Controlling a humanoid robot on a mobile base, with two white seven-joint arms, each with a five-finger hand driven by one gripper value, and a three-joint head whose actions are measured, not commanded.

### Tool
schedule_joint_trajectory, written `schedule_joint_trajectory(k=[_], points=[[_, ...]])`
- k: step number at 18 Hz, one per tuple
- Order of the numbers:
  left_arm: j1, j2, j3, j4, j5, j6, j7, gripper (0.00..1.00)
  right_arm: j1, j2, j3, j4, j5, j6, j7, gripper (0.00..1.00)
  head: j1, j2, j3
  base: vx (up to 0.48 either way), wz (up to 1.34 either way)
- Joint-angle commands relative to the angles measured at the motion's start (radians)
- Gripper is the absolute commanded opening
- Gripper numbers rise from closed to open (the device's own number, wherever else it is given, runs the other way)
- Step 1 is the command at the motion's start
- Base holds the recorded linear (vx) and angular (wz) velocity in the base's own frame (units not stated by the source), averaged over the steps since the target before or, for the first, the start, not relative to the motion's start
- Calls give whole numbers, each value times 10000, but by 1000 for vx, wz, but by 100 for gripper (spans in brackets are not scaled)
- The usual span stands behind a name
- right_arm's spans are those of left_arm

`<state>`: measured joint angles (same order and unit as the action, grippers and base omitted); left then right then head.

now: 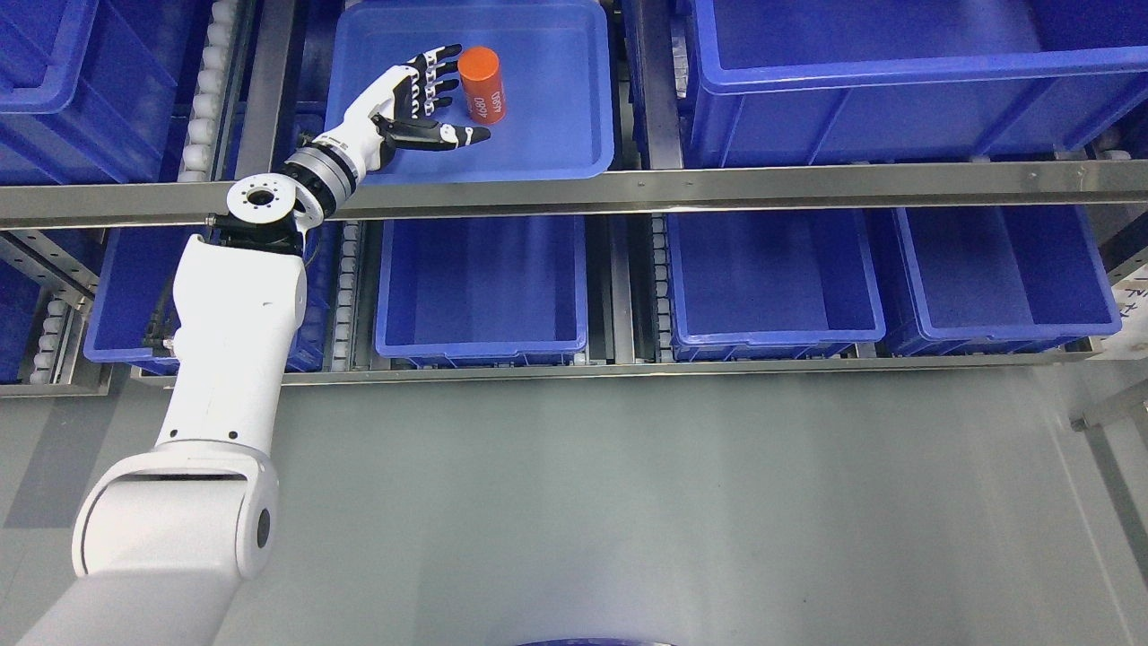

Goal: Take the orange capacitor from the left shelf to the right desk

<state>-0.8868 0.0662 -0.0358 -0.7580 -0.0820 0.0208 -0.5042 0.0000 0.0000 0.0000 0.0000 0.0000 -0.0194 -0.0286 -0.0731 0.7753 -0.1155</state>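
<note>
The left hand (421, 103) is reaching into the blue tray (556, 148), fingers spread wide, holding nothing, just beside the orange capacitor (482, 85).

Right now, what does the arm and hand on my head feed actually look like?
The left arm has glossy white rounded shells, with a silver ringed wrist joint and a round white cap with a dark centre hole beside it. The left hand has a white back and black fingers with white segments. Smooth white shells cover the forearm.
</note>
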Motion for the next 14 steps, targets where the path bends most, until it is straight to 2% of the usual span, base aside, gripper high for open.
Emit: schedule_joint_trajectory(k=[1,4,6,7,11,14], points=[[-29,58,-271,385,-9,-8,10,82,199,-175,-123,-175,46,-52,-5,100,0,0,0,0,0],[-44,196,-241,385,-24,-54,25,71,199,-175,-123,-175,46,-52,-5,100,0,0,0,0,0],[-59,273,-256,401,-24,-54,41,70,199,-175,-123,-175,46,-52,-5,100,0,0,0,0,0],[-75,273,-271,401,-85,-54,41,71,199,-175,-123,-175,46,-52,-5,100,0,0,0,0,0],[-564,227,-348,1182,-590,-85,71,86,199,-175,-123,-175,46,-52,-5,100,0,0,0,0,0],[-826,135,-379,1397,-607,-85,71,86,199,-175,-123,-175,46,-52,-5,100,0,0,0,0,0]])
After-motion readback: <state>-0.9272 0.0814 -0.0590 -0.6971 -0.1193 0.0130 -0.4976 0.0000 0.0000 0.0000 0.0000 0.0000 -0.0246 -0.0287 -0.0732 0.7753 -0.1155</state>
